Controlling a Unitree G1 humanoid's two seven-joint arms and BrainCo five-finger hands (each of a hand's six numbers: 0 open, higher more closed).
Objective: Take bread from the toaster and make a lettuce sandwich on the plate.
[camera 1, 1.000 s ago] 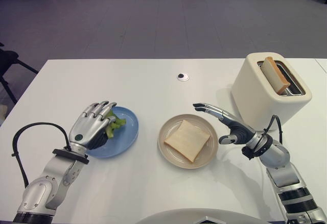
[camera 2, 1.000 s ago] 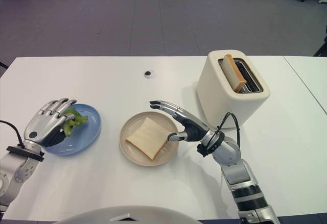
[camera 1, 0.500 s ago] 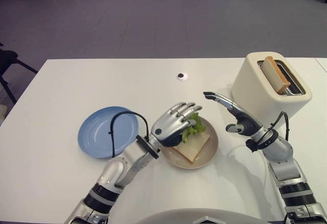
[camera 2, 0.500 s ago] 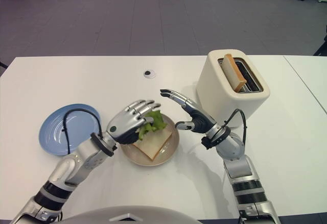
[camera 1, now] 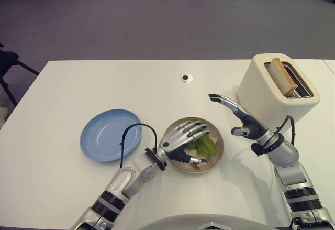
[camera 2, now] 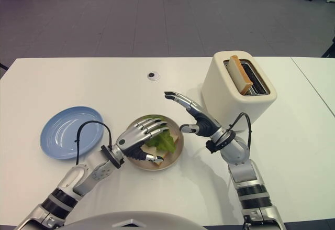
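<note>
A beige plate (camera 1: 221, 147) sits in the middle of the white table with a bread slice (camera 2: 155, 160) on it, mostly covered. Green lettuce (camera 1: 206, 145) lies on top of that slice. My left hand (camera 1: 182, 138) hovers low over the plate's left half, fingers stretched out flat beside the lettuce, holding nothing. The cream toaster (camera 1: 263, 102) stands at the right with one toasted slice (camera 1: 283, 77) sticking up from its slot. Between plate and toaster my right hand (camera 1: 244, 123) is raised and open, empty.
A bare blue plate (camera 1: 109, 135) lies left of the beige one. A small black-and-white disc (camera 1: 187, 78) is set in the tabletop further back. The table's far half and front left have free room.
My left hand carried the lettuce from the blue plate across to the beige plate, laid it on the bread and spread its fingers. My right hand rose slightly towards the toaster.
</note>
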